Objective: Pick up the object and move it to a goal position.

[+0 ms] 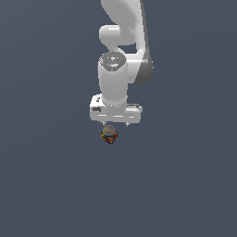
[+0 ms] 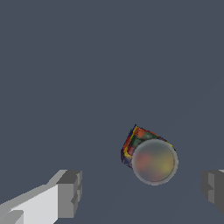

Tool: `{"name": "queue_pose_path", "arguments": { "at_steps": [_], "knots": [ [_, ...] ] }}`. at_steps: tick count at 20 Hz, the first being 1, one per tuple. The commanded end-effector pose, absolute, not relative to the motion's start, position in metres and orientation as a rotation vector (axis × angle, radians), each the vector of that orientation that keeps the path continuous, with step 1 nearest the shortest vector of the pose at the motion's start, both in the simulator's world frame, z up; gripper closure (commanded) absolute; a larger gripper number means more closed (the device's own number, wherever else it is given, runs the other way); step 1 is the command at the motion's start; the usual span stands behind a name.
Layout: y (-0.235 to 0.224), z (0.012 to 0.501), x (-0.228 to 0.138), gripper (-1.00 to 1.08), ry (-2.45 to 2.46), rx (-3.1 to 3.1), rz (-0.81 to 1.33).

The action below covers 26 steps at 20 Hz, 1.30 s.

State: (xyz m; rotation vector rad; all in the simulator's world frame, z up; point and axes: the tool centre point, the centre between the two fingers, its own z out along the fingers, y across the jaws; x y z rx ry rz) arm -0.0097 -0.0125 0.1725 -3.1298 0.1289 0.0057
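The object, a tiny dark lump with a greyish rounded top and red, orange, yellow and green flecks, sits just below centre of the exterior view, on the flat grey-blue ground. In the wrist view the object is in the lower right part of the frame, rounded top facing the camera, coloured body showing behind it. The gripper hangs directly above it in the exterior view, pointing down; the object peeks out just under it. The fingers are spread wide: one pad at lower left of the wrist frame, the other at the right edge, the object between them but nearer the right one, touching neither. The white arm runs up out of the top of the exterior frame. No goal marker is visible in either view. Judged progress: early. Approach looks about done, grasp not yet made. Left: lower if needed, close on the object, lift, carry to goal.
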Motion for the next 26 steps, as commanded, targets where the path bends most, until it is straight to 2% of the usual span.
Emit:
{"name": "queue_pose_path", "arguments": {
  "at_steps": [1, 16, 26],
  "knots": [
    [-0.015, 0.167, -0.011, -0.92, 0.185, -3.127, 0.006],
    [-0.043, 0.119, -0.032, -0.92, 0.730, -3.052, 0.003],
    [-0.050, 0.108, -0.037, -0.92, 0.859, -3.022, 0.000]
  ]
}}
